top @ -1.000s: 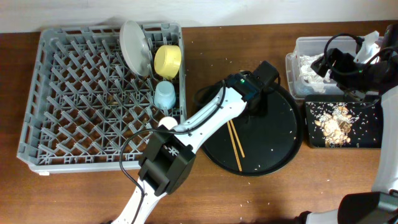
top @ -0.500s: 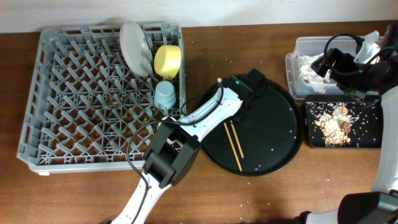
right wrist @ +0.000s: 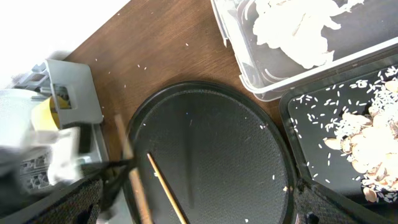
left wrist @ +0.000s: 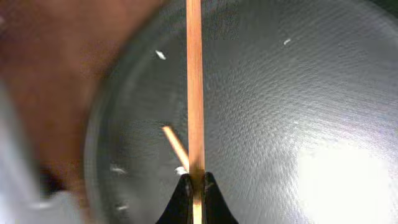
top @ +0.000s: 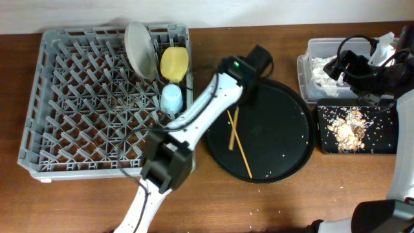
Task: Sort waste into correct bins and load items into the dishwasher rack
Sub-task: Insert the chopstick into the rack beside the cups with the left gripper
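Observation:
My left gripper (top: 239,105) is shut on one wooden chopstick (top: 233,129), held over the left part of the large round black tray (top: 284,129). In the left wrist view the chopstick (left wrist: 194,87) runs straight out from the jaws (left wrist: 194,183). The second chopstick (top: 242,152) lies on the round tray, crossing under the held one. The grey dishwasher rack (top: 77,116) holds the white plate (top: 139,48), yellow bowl (top: 173,63) and light blue cup (top: 171,98). My right gripper (top: 343,65) hovers open and empty over the clear tub (top: 310,48). The pink cup is out of view.
The clear tub holds white napkins (top: 321,70). The shallow black rectangular tray (top: 388,147) in front of it holds beige food scraps (top: 352,126). Small white crumbs are scattered on the round tray and on the wooden table (top: 291,200).
My left gripper has moved back and left across the round tray with one chopstick in it; that chopstick has swung to cross the other. The right arm has not moved.

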Robot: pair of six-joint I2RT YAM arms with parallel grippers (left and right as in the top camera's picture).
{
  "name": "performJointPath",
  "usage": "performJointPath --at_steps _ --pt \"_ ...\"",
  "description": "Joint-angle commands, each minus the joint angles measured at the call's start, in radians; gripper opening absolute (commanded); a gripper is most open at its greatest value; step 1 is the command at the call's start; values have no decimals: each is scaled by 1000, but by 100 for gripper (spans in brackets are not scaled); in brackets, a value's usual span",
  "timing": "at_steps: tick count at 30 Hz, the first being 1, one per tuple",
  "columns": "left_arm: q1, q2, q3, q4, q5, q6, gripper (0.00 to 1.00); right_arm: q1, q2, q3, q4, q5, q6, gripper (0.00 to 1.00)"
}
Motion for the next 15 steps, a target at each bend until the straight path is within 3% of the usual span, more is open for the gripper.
performJointPath --at_steps 1,7,11,15 --pt "92 -153 114 -154 -23 174 1 5 5 -2 -1 9 -13 98" --pt "362 -239 102 -425 -23 225 1 5 5 -2 -1 9 -13 98" --pt "469 -239 -83 -333 -43 226 0 5 5 -2 -1 9 -13 98" --pt "522 -239 -306 -130 -42 328 1 5 5 -2 -1 9 -13 98"
